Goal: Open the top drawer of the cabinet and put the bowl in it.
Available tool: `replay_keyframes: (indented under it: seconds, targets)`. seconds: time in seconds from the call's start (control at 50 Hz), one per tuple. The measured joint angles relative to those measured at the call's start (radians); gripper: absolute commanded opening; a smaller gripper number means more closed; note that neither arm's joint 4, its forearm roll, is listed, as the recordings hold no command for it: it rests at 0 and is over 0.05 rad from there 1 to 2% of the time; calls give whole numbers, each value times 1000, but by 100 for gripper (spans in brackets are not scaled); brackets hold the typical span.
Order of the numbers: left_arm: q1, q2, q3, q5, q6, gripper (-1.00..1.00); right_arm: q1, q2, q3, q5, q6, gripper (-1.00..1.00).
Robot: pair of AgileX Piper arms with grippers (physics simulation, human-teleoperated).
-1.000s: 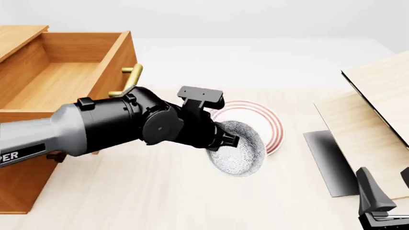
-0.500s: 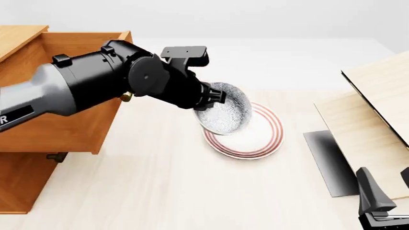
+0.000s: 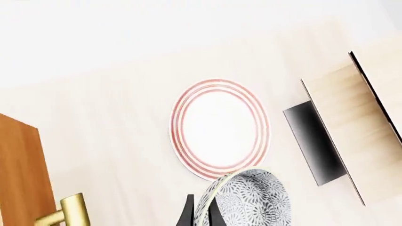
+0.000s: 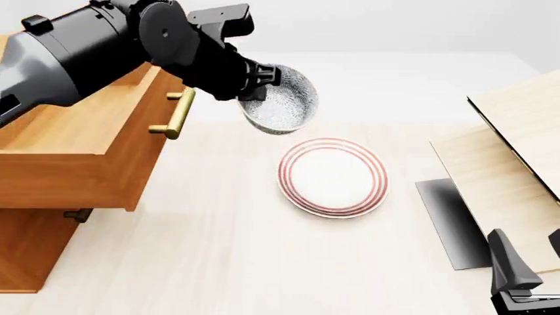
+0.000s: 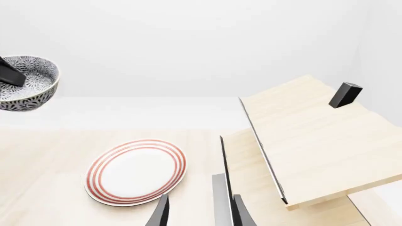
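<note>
Your left end effector (image 4: 259, 77) is pinching the bowl (image 4: 282, 98) by its rim, up in the air between the plate (image 4: 334, 176) and the open drawer (image 4: 83, 125). That thin rim grip could slip if you swing fast, and a low pass could clip the drawer front.

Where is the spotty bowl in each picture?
Front view: the bowl is up in the air, held by the left gripper, beyond the red-ringed plate.
Left wrist view: bowl low down, beside the plate.
Right wrist view: bowl at the edge, above the plate.
</note>
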Motion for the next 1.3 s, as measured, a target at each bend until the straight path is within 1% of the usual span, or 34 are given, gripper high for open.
replay_keyframes:
  seconds: [0.24,0.56,0.78,0.88,1.0,1.3]
  targets:
    - [50,8,-103,68,-13,-100,0,0,0,0,0,100]
    - [125,32,-247,164,-7,-100,0,0,0,0,0,100]
    - [183,29,-315,218,3,-100,0,0,0,0,0,100]
    - [208,14,-318,228,3,-100,0,0,0,0,0,100]
    - [239,-23,-297,235,0,-100,0,0,0,0,0,100]
    - [323,-143,-183,224,-11,-100,0,0,0,0,0,100]
